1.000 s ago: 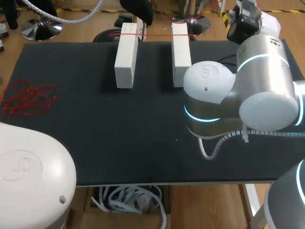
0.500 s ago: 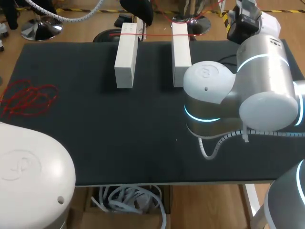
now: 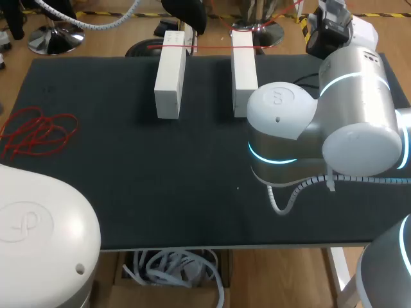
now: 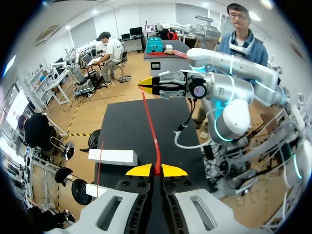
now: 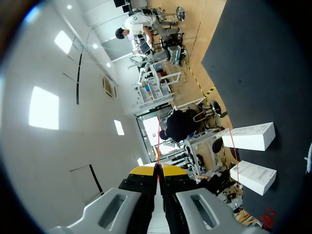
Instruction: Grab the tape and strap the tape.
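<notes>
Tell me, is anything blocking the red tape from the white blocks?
Nothing visible. The thin red tape stretches between left gripper and right gripper; only bare black table lies toward the two white rectangular blocks.

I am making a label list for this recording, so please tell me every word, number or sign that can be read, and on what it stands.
No text here can be read.
Left white block and right white block: faint grey marks, too small to read.
Right arm's joint cap: an embossed looped sign, no letters.
Left arm's joint cap: the same sign.
Red tape: no print visible.
</notes>
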